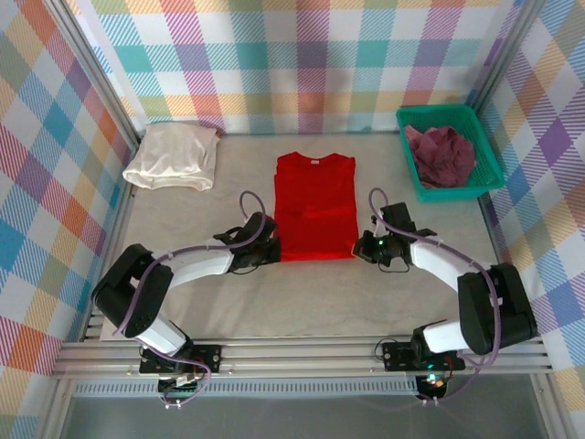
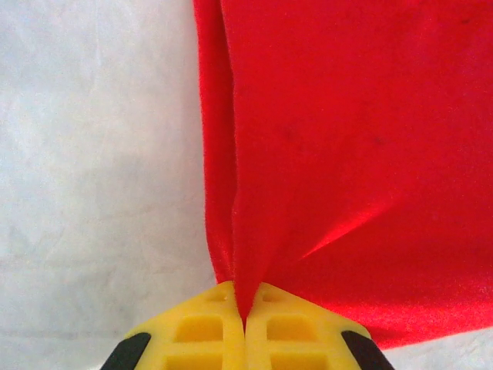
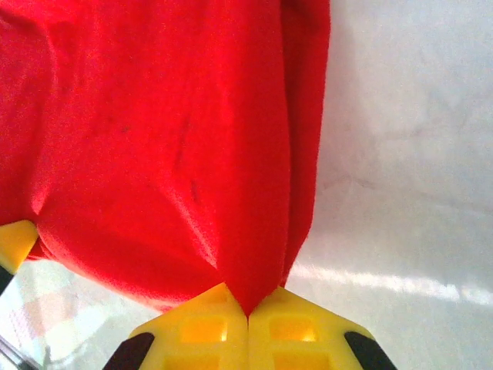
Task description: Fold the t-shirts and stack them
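Right now, on the pale grey table (image 1: 320, 302), the bright red cloth t-shirt (image 1: 315, 206) lies flat mid-table, sleeves tucked in, collar at the far end. It looks like the bottom-to-collar fold is in hand. A cream-white cloth t-shirt (image 1: 174, 155) sits folded far left, and a dull maroon-purple t-shirt (image 1: 441, 154) is bunched in the green plastic mesh basket (image 1: 454, 193). The left gripper (image 1: 272, 249) and right gripper (image 1: 363, 247) each pinch a near hem corner of the red shirt. Next, likely: lift both corners evenly and carry them toward the collar.

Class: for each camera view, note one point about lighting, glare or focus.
Top external: sharp, evenly lit, only faint shadows on the table. Left wrist: red t-shirt glows oversaturated; table nearly washed out. Right wrist: a glare streak crosses the table right of the shirt; lower-left corner blurred.
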Action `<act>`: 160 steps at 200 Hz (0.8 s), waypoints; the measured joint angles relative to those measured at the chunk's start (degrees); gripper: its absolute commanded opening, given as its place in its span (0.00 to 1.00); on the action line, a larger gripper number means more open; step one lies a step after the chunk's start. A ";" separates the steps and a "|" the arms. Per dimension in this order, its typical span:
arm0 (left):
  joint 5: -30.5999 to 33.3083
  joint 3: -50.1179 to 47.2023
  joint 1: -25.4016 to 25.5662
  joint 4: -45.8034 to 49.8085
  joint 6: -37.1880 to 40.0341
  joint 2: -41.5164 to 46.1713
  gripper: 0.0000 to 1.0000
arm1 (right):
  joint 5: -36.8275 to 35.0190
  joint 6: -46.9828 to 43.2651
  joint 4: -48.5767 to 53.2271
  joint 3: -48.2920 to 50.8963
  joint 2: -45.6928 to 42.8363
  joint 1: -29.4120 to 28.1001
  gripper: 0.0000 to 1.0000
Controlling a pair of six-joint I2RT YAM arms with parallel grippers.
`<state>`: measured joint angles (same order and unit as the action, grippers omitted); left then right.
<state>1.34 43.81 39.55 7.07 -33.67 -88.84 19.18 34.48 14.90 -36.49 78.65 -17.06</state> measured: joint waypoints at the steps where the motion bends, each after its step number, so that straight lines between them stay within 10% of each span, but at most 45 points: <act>1: 0.00 -0.28 0.13 0.13 -0.02 0.13 0.00 | 0.02 -0.02 0.04 0.15 -0.09 -0.07 0.00; 95: 4.00 -7.04 16.31 20.63 -12.96 24.13 0.00 | -2.16 7.72 18.23 9.20 -31.43 -14.69 0.00; 160: 6.10 9.44 11.54 27.28 -5.92 20.46 0.00 | -9.40 5.70 26.80 -10.32 -21.92 -14.03 0.00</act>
<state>7.44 53.25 51.09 34.35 -39.59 -68.38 9.78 40.18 41.69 -46.81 56.73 -31.09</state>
